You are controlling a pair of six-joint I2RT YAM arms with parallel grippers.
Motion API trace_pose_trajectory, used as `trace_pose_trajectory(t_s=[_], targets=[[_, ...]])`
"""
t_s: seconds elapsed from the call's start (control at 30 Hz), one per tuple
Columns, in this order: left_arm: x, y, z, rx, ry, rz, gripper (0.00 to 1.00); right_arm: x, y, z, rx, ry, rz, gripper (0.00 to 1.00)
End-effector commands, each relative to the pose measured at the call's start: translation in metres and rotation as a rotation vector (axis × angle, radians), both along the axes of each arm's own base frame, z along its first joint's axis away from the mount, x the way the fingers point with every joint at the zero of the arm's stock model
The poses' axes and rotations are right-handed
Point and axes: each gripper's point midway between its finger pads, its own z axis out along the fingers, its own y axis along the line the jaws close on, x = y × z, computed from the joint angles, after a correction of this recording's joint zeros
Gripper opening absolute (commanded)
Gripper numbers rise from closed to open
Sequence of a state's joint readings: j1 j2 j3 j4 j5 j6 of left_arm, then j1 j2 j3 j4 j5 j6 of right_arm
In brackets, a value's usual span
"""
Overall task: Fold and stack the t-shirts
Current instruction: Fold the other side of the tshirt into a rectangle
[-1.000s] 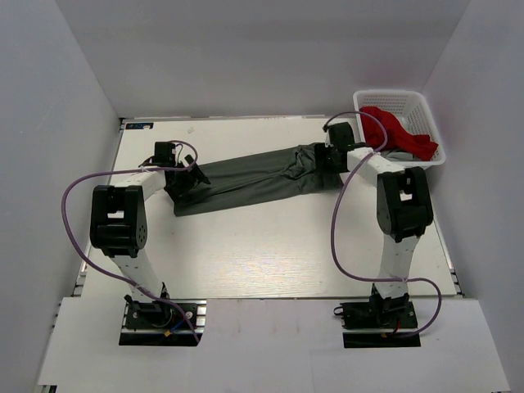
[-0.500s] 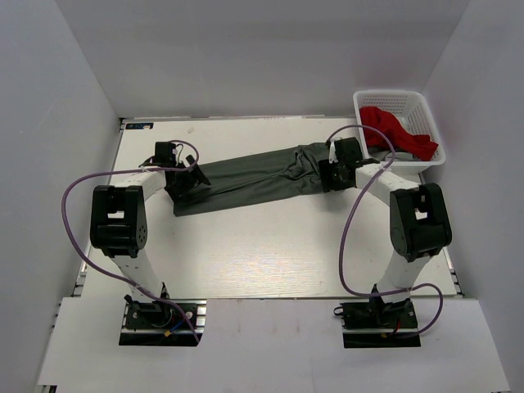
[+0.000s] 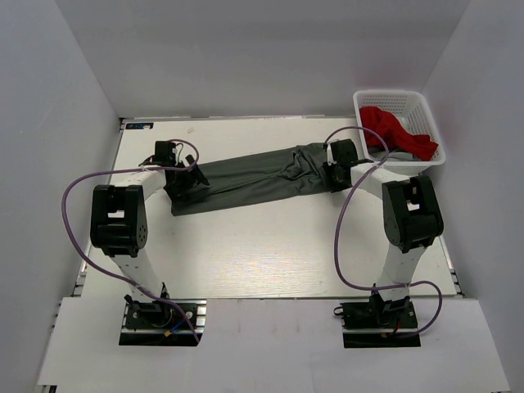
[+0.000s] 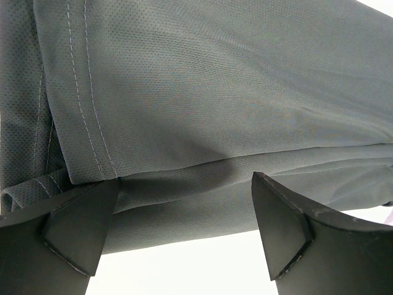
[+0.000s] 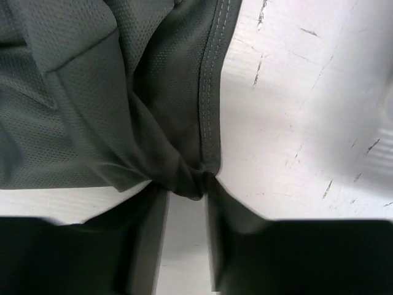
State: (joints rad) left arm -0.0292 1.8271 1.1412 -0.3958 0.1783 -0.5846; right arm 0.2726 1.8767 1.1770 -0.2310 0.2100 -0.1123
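Note:
The dark olive-grey t-shirt (image 3: 246, 184) lies stretched in a long band across the table between both grippers. My left gripper (image 3: 187, 182) sits at its left end. In the left wrist view the left gripper (image 4: 184, 187) is open wide, its fingers (image 4: 80, 230) low on the table at the shirt's (image 4: 215, 92) hemmed edge. My right gripper (image 3: 330, 173) is at the shirt's right end. In the right wrist view the right gripper (image 5: 187, 184) is shut on a bunched corner of the shirt (image 5: 80, 92). The red t-shirt (image 3: 393, 129) lies crumpled in the basket.
The white lattice basket (image 3: 393, 93) stands at the back right corner, just right of my right gripper. The white table (image 3: 270, 254) has enclosure walls on the left, back and right. Purple cables loop off both arms.
My right gripper has shifted a little nearer at the shirt's right end, and the right arm's elbow has swung. The left arm has not moved.

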Motion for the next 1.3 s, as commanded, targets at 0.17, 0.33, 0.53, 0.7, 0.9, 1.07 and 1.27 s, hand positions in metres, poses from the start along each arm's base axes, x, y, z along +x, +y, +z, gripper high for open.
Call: trace_pose_trajectory(t_s=[0.17,0.33,0.53,0.7,0.9,1.07,1.27], targets=[[-0.026,0.023,-0.036,0.108,0.139,0.016,1.00,0.016,-0.006,0.020,-0.037,-0.073,-0.016,0.00],[-0.028,0.027,-0.036,0.109,0.150,0.026,1.00,0.006,-0.025,0.025,-0.107,-0.053,-0.021,0.00],[-0.031,0.026,-0.040,0.108,0.167,0.014,1.00,0.005,-0.048,0.028,-0.166,-0.048,-0.043,0.00],[-0.037,0.030,-0.043,0.125,0.186,0.021,1.00,0.002,-0.057,0.022,-0.168,-0.032,-0.045,0.00],[-0.038,0.033,-0.041,0.146,0.185,0.021,1.00,0.003,-0.067,0.014,-0.189,-0.001,-0.082,0.10],[-0.038,0.033,-0.041,0.147,0.185,0.021,1.00,0.001,-0.080,0.020,-0.187,-0.011,-0.135,0.40],[-0.044,0.026,-0.039,0.111,0.178,-0.005,1.00,0.000,-0.060,0.042,-0.061,-0.045,-0.100,0.64]])
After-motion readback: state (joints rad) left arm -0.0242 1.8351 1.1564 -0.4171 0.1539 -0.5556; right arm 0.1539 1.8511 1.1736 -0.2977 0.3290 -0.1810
